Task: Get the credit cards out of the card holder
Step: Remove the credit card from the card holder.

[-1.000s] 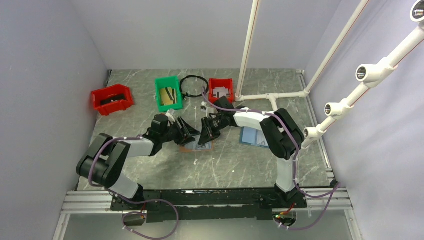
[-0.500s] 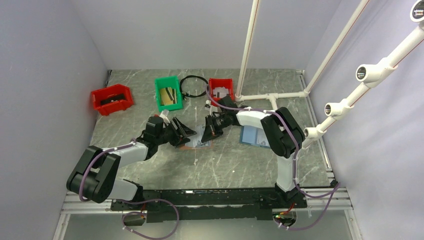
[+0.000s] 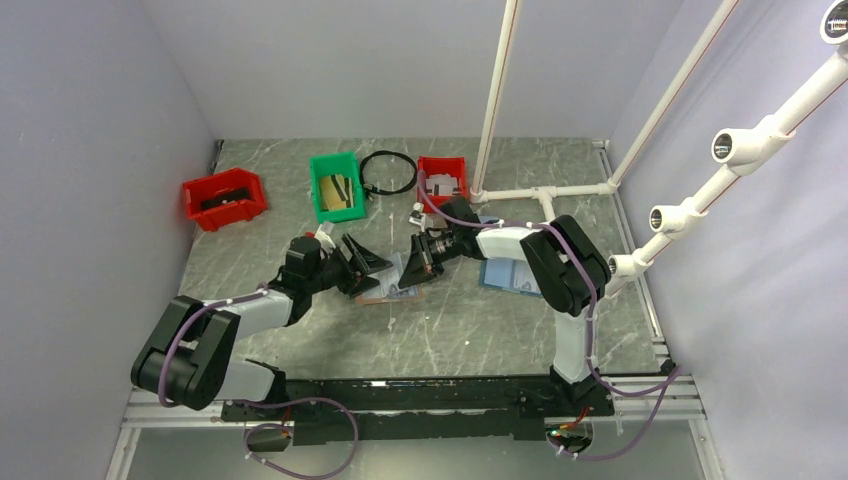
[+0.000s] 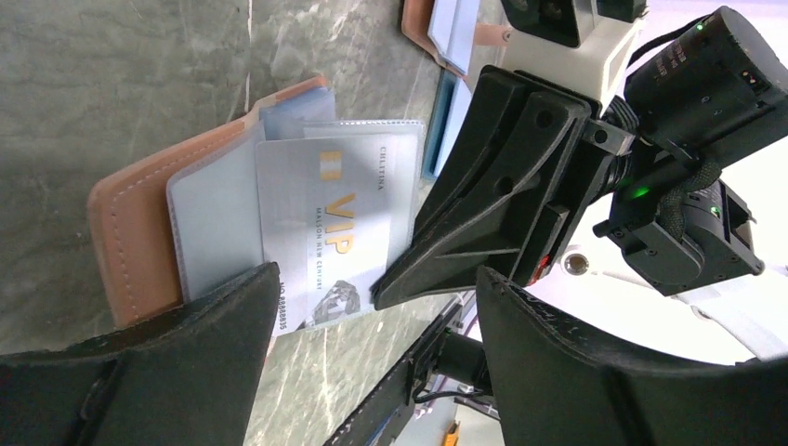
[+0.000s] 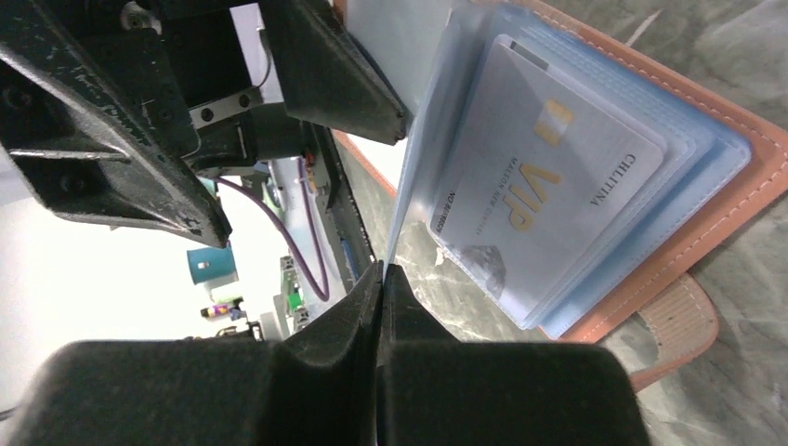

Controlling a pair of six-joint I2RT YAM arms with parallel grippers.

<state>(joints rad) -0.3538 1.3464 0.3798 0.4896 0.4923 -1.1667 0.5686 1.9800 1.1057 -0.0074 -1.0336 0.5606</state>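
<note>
**Pinching a page of the open card holder (image 4: 130, 251)**

I am squeezing my right pincer (image 5: 382, 271) fully closed on the edge of a clear pocket page of the card holder, and the page is standing up from the stack below it. The holder is lying open on the grey marbled desk (image 3: 450, 330), between my two arms, with its reddish-brown cover facing down and its pale blue pages facing up. A silver credit card (image 5: 548, 195) with gold "VIP" lettering is sitting flat on the top page, partly tucked into its pocket. My left pincer (image 3: 370, 265) is hovering just beside the holder's other side with its fingers spread wide, gripping nothing. From the left wrist, the tip of my right pincer is sitting at the card's corner; I cannot tell whether it is touching the card itself. A second holder with a blue cover (image 3: 505, 272) is lying on the desk near my right arm, apart from the open one.
</note>
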